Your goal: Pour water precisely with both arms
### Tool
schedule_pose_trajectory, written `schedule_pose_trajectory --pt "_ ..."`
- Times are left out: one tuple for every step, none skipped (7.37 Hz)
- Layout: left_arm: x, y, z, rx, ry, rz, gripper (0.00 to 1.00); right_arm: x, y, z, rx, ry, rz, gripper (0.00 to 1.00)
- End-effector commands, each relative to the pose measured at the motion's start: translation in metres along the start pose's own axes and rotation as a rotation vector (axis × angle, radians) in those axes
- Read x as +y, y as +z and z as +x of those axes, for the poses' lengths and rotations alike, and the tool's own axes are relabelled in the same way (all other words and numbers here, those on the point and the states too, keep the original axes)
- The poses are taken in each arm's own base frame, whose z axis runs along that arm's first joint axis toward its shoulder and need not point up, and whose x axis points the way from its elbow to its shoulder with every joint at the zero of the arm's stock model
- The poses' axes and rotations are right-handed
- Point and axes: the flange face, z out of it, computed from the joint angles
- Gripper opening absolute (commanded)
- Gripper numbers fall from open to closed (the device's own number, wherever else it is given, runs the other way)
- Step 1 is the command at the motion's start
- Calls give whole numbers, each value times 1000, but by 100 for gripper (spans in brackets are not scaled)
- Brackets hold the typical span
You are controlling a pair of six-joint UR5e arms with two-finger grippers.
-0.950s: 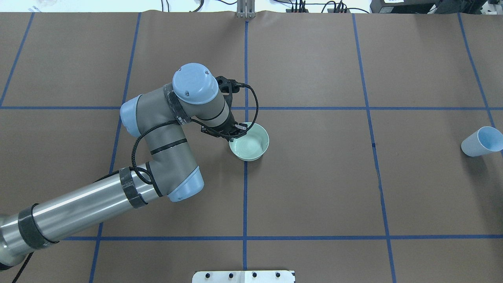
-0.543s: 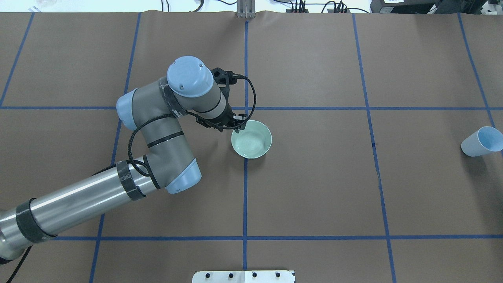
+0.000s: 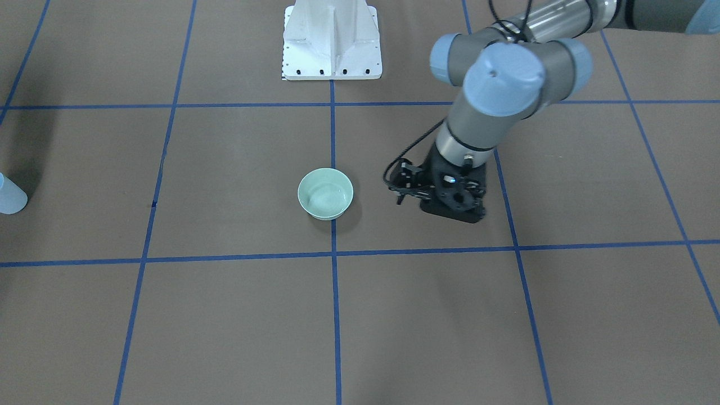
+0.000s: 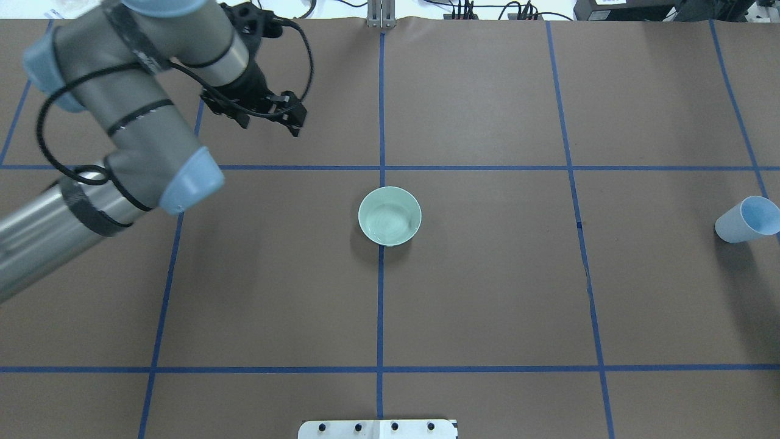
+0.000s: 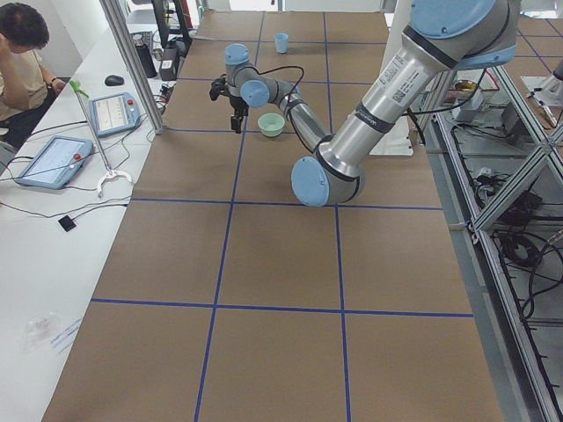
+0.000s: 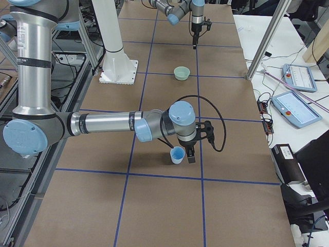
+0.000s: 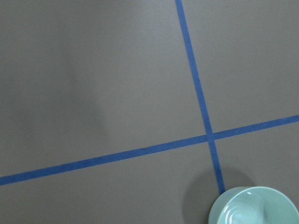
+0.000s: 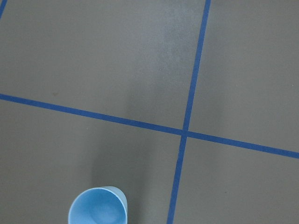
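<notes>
Out on the far left of the bowl [image 4: 362,214], the left arm [image 4: 140,122] hangs high over the table [image 4: 487,292]. The left gripper [image 4: 291,119] points down, well apart from the bowl and touching nothing. It carries nothing, that much is plain. How wide its jaws stand I cannot tell, because the black body hides the fingers from above and the left wrist view shows none. My read is that moving it away leaves the bowl open from every side.

On to the bowl itself: pale green, upright, sitting alone on a blue tape line just off the crossing, which looks like a spot both arms can reach. Faint rings and a white glint inside are only light on its surface, and no water shows.

Well to the right of the bowl stands the pale-blue cup [image 4: 740,222], upright in the side view. The right arm [image 6: 103,123] reaches out high, and the right gripper [image 6: 190,158] stands above and beside the cup, on the side away from the bowl. It seems placed for a grasp, but it does not touch the cup. Only that side view shows this gripper, so I cannot tell the state of its jaws.
</notes>
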Motion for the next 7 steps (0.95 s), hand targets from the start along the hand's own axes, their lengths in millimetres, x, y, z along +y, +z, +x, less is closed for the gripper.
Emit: schedule_pose_trajectory --pt "28 -51 -166 -116 123 25 100 -3 3 -55 -4 89 0 100" --pt "39 -70 -237 -168 173 21 100 -2 0 -79 5 142 14 100" --pt "57 -90 -304 -214 217 10 100 0 4 -101 26 187 22 100" --pt "80 -114 -373 -254 215 4 100 3 12 -126 66 239 42 100" --pt "114 -119 -418 -239 164 -10 100 7 19 -147 102 276 66 100" --pt "141 -114 -451 -246 103 -35 100 13 26 -166 124 303 84 100" --pt "151 -137 -474 -256 57 -4 100 25 32 -182 162 325 114 100"
